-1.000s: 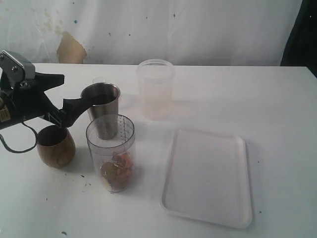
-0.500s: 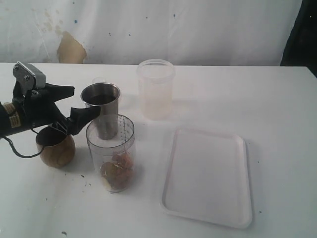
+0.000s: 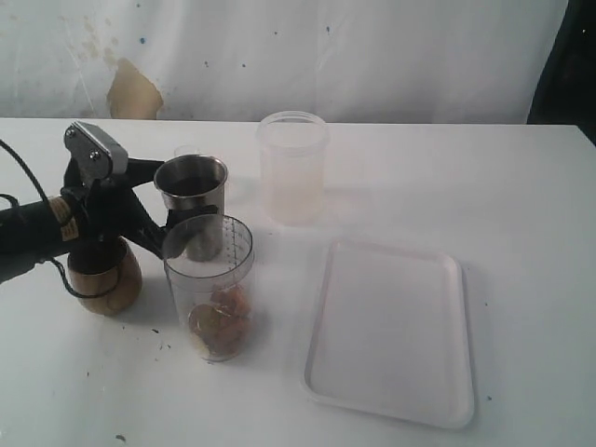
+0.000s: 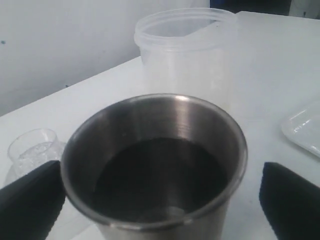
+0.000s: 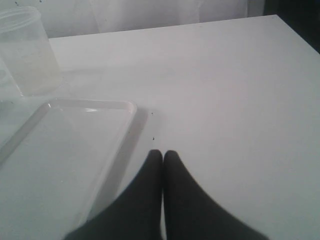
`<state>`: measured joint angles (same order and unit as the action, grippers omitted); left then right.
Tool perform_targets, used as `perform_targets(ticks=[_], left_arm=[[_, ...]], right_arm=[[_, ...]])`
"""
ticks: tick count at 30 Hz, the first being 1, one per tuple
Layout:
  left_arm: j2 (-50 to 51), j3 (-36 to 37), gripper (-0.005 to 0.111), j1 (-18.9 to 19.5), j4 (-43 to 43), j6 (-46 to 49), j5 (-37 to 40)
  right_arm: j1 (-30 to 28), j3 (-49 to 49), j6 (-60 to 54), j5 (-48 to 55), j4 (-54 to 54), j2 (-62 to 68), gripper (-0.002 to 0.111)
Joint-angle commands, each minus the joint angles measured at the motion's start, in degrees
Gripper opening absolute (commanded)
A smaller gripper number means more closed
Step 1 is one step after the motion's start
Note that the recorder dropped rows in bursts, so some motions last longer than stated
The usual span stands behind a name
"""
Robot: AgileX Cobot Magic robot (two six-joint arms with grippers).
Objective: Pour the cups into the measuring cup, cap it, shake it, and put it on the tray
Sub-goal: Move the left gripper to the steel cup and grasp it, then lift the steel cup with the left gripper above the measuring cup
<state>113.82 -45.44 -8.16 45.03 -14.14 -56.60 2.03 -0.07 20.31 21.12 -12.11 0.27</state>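
The steel tumbler (image 3: 191, 200) stands upright with dark contents, just behind the measuring cup (image 3: 209, 289), which holds orange-brown pieces at its bottom. My left gripper (image 3: 170, 209) is open, one finger on each side of the tumbler (image 4: 155, 165). The right-hand finger (image 4: 290, 200) stands clear of its wall. The brown wooden cup (image 3: 104, 279) sits below the left arm. The white tray (image 3: 391, 331) lies flat to the right. My right gripper (image 5: 163, 155) is shut with nothing in it, high over the table beside the tray's rim (image 5: 90, 106); the exterior view does not show it.
A frosted translucent tub (image 3: 292, 168) (image 5: 25, 50) stands behind the tray, and is also seen behind the tumbler (image 4: 185, 50) and beyond the tray. A small clear glass (image 4: 32, 150) sits just behind the tumbler. A dark object stands at the far right edge (image 3: 568, 65).
My left gripper has moved right, away from the wooden cup, until its open fingers straddle the steel tumbler. The cups and the tray have not moved.
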Motion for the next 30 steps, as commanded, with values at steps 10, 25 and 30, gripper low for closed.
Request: perform_targets(ticks=[10, 25, 30], left_arm=[[1.52, -4.01, 0.103, -1.28, -2.18, -3.83, 4.30], [8.34, -6.61, 0.103, -1.28, -6.08, -6.52, -4.40], [9.60, -7.37, 0.103, -1.28, -6.20, -6.93, -5.02]], right_arm=[[0.26, 0.07, -0.07, -0.21, -0.31, -0.27, 0.000], [0.26, 0.07, -0.07, -0.21, -0.31, -0.27, 0.000], [0.26, 0.07, -0.07, -0.21, -0.31, -0.27, 0.000]])
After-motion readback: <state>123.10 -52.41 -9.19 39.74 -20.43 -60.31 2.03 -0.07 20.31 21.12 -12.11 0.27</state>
